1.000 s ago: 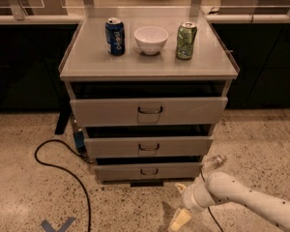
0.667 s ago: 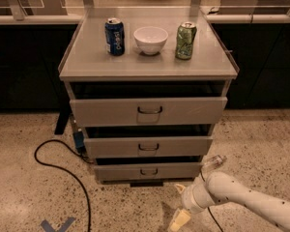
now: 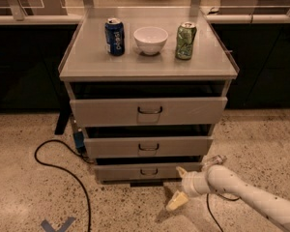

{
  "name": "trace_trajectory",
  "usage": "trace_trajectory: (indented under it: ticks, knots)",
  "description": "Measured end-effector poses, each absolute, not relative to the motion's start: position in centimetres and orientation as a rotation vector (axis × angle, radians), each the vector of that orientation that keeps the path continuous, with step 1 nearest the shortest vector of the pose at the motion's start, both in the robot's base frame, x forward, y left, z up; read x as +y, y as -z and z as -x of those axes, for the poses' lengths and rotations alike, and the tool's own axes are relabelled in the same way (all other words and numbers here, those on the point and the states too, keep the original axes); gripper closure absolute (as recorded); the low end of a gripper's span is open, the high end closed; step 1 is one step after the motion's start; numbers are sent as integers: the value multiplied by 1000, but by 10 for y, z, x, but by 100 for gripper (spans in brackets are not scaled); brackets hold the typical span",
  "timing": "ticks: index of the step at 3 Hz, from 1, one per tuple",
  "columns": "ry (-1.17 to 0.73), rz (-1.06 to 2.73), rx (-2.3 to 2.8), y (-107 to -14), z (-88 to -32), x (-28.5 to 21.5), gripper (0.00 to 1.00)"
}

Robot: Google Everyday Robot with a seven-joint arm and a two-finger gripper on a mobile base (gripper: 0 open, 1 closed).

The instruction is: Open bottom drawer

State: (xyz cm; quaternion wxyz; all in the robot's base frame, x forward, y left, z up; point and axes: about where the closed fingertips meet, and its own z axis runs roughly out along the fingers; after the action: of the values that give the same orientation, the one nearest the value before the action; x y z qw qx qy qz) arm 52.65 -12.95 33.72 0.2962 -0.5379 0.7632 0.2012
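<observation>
Your gripper [image 3: 179, 186] hangs low over the floor, just right of the cabinet's foot, at the end of the white arm [image 3: 246, 192] that comes in from the lower right. Its two fingers are spread wide apart and hold nothing. The upper finger [image 3: 181, 171] is close to the right end of the bottom drawer [image 3: 121, 172]; you cannot tell whether they touch. That drawer sits lowest of three, its small dark handle [image 3: 148, 171] left of the gripper. On the surface [image 3: 87, 62] stand a blue can [image 3: 115, 36], a white bowl [image 3: 151, 39] and a green can [image 3: 185, 41].
</observation>
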Motion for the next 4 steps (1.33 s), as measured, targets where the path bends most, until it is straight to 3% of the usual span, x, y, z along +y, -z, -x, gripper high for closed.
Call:
trace_trajectory:
  ticks: [2, 4]
  knots:
    - [-479, 1390, 2030, -346, -554, -148, 0]
    - [-463, 1251, 1993, -289, -607, -161, 0]
